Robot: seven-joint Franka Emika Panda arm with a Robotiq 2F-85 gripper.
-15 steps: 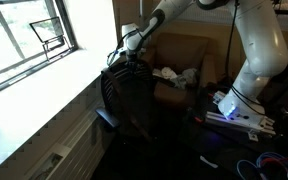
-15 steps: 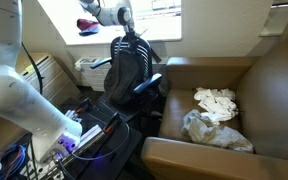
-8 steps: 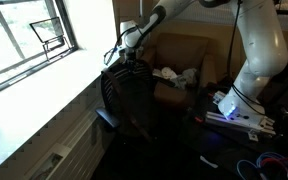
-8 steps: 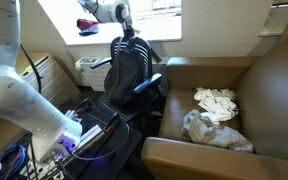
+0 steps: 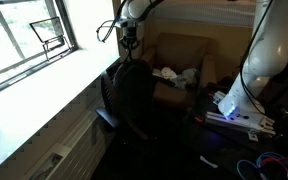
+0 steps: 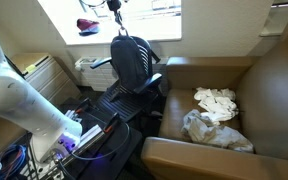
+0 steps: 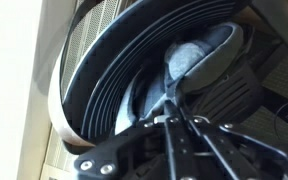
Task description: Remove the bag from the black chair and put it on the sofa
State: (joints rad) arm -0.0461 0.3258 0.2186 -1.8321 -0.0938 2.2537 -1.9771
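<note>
Gripper point(image 5: 131, 38) clenched on the top strap of one dark bag point(image 6: 132, 60), which hangs straight below it over one black chair point(image 6: 110, 104); can't tell if it clears the seat. One brown sofa point(image 6: 274, 90) sits lower and off to the side, with two pale bundles point(image 6: 215, 100) on its seat.

Arm point(image 5: 269, 50): white glossy shells, fat rounded links, same in both exterior views. Wrist seg point(image 5: 136, 10) directly behind gripper point(image 5: 130, 41): white/grey, slimmer. Gripper itself blk, narrow. Wrist view: blk metal linkage bars point(image 7: 134, 152) w/ round pivot screws. Base point(image 5: 239, 110), far end from gripper: white block w/ blue-purple LED glow, also seen in an exterior view point(image 6: 74, 135).
</note>
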